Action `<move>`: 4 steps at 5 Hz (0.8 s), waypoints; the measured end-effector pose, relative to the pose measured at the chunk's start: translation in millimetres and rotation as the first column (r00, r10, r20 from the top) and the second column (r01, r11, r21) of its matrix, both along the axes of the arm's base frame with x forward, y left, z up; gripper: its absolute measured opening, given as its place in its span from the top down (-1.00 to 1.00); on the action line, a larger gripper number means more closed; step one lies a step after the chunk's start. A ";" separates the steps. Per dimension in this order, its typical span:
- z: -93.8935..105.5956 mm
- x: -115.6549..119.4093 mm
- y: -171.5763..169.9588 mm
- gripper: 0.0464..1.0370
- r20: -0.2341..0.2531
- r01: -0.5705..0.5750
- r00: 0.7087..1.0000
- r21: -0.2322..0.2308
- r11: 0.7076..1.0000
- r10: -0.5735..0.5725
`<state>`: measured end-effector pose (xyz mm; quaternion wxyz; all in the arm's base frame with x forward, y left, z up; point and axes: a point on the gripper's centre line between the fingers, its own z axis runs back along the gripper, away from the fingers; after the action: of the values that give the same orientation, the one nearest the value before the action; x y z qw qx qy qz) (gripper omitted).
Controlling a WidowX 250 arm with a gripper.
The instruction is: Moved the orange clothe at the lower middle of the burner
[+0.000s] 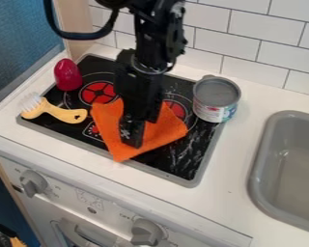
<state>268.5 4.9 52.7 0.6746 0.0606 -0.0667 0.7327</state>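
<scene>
White counter (215, 205) surrounds your black stove top (181, 161), with a tiled wall (247, 36) behind. At the left of the frame you have a yellow brush (62, 113), bristles leftward, and just above it an upright red toy (68, 75). Your orange cloth (163, 131) lies left of centre on the stove top. Your gripper (133, 139) points down over it; you cannot tell its opening or whether it holds the cloth. Rightward come a can (215, 99), then a sink (263, 147).
</scene>
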 end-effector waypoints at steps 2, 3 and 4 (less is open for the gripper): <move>-3.9 -20.1 -18.6 -0.93 -0.025 0.043 0.999 -0.004 0.999 -0.043; -9.6 -27.5 -33.1 -0.93 -0.046 0.080 0.996 -0.057 0.995 -0.083; -10.2 -32.1 -49.3 -0.93 -0.050 0.140 0.989 -0.047 0.989 -0.143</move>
<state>236.4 -44.4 42.5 0.7276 0.0603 -0.0368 0.6824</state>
